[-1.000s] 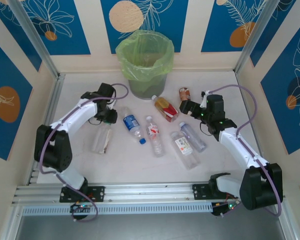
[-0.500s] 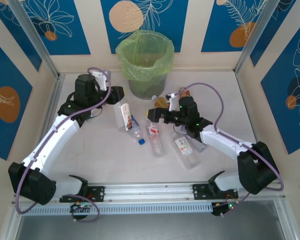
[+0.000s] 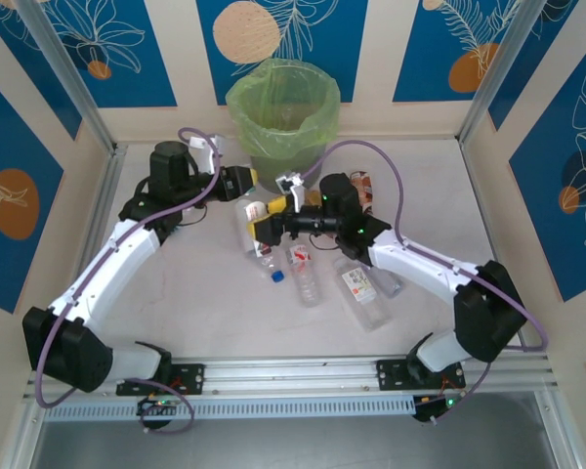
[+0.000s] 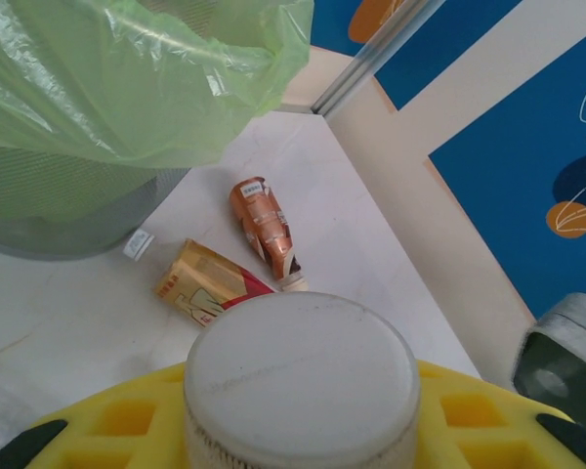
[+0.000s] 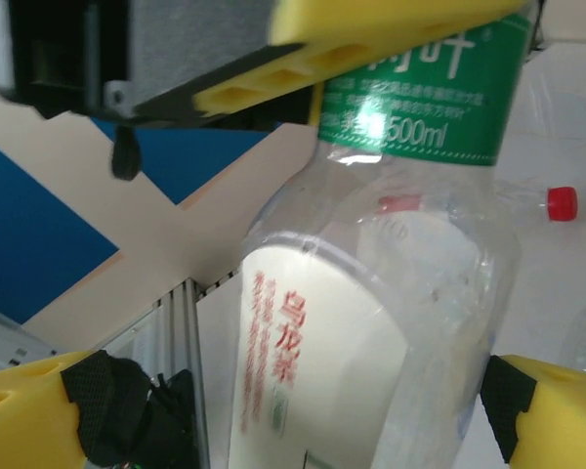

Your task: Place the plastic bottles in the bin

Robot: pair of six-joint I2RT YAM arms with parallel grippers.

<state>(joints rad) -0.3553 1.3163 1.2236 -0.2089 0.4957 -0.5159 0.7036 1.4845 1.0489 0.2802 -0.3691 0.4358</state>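
A: Left gripper is clamped on a clear bottle near its white cap. A second ago that bottle lay on the table, front-left of the bin. Now it is off the surface, hanging just in front of the bin's wall.

B: Over the rim?

A: No. It is below the rim and outside it. The overhead view shows the bag's mouth beyond the bottle.

B: And the right arm?

A: It was well to the right of the bin a second ago and has swung across. The right gripper stands spread wide, one yellow finger on each side of the bottle's body. Contact cannot be made out.

B: Meaning?

A: One bottle is picked but not delivered. The two arms are crowded at one bottle, so this is probably a handover or a regrip. A bump could twist the bottle loose.

B: Others?

A: The amber bottle and brown-red bottle lie by the bin's right foot. More clear ones lie farther out in front of the bin.
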